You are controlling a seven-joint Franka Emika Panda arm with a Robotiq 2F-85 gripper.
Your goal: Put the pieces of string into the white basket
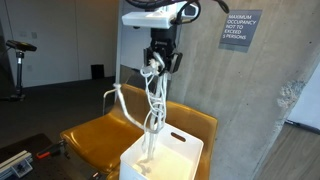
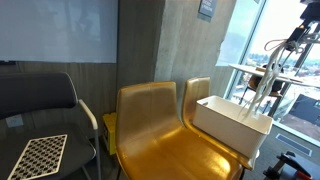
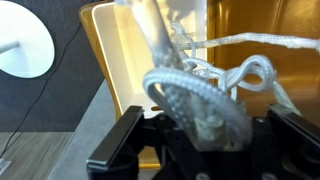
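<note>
The pieces of string [image 1: 153, 100] are thick cream-white cords hanging in loops from my gripper [image 1: 160, 62]. Their lower ends reach down into the white basket [image 1: 165, 158], which stands on a mustard-yellow chair. In an exterior view the string [image 2: 262, 85] hangs over the far end of the basket [image 2: 225, 120]. In the wrist view the cords [image 3: 190, 95] loop thickly between my black jaws [image 3: 205, 135], and the basket's bright inside [image 3: 130, 50] lies below. My gripper is shut on the string.
Two mustard-yellow chairs [image 2: 165, 125] stand side by side against a concrete wall [image 1: 250, 100]. A grey chair holding a checkerboard [image 2: 40, 155] is beside them. A round white table [image 3: 25, 40] stands nearby. A window [image 2: 280, 50] lies behind the arm.
</note>
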